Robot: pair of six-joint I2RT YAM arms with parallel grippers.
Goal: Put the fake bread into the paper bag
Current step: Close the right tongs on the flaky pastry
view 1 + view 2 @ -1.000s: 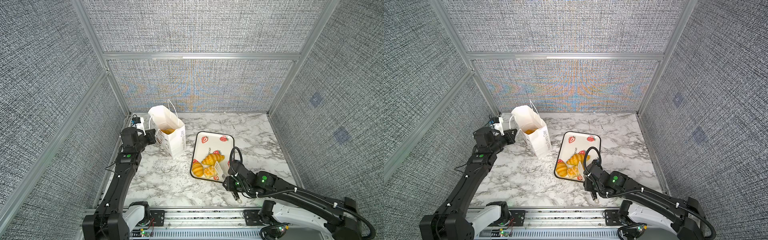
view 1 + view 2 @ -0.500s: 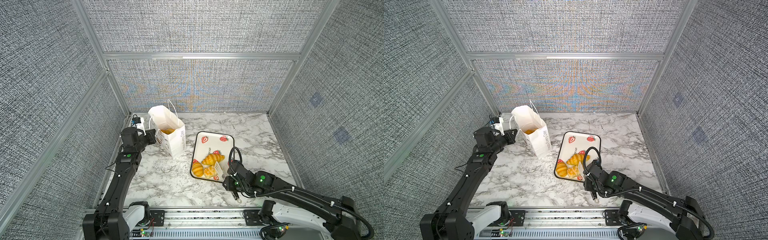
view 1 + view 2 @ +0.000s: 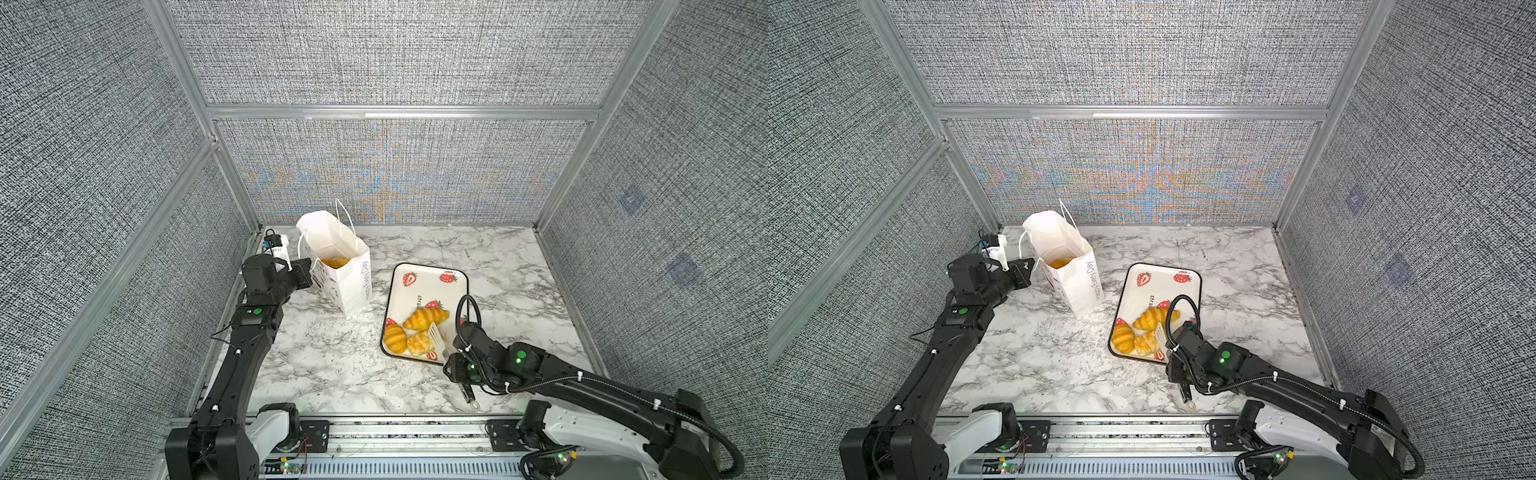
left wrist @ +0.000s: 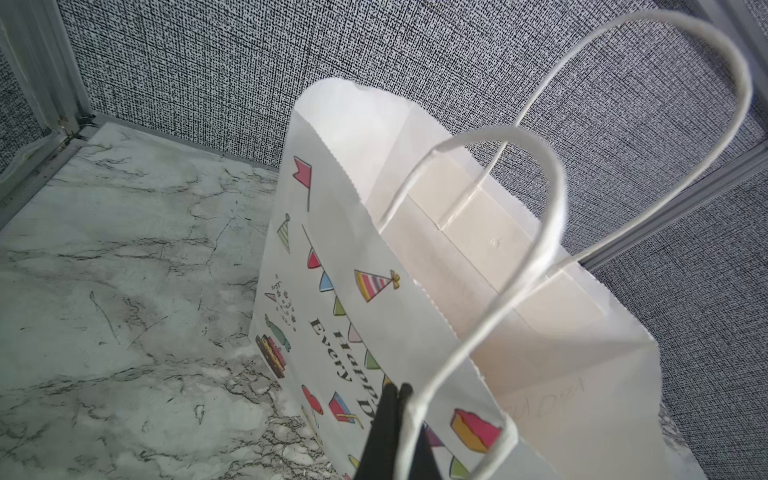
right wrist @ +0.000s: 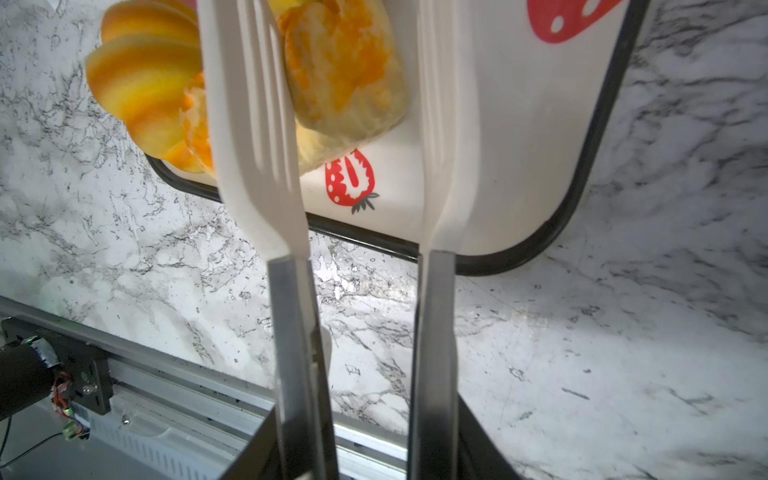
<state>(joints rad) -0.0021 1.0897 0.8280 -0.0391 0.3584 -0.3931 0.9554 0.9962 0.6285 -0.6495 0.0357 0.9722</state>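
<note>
Enclosure: grey woven walls box in a marble tabletop (image 3: 332,365).
Top views: both show the paper bag (image 3: 345,274) standing open-mouthed by the left wall, with some fake bread (image 3: 336,262) inside. A croissant (image 3: 426,318), ridged roll (image 3: 395,337) and flaky pastry (image 3: 417,344) crowd the near end of the strawberry tray (image 3: 432,286).
Left wrist: the left gripper (image 4: 394,390) has its jaws pinched together, seemingly on the bag's cord handle (image 4: 552,199).
Right wrist: the jaws of the right gripper (image 5: 365,457) clamp the white tongs (image 5: 253,124). The blades stand apart, and the flaky pastry lies between them, not yet squeezed.
Risk: the glossy pastry may squirt out sideways against the roll. A blade may catch the tray's black rim. A tug on the thin cord may tip the bag.
Room: open marble lies between tray and bag. The tray's near corner sits close to the front rail, and the bag is close to the wall.
</note>
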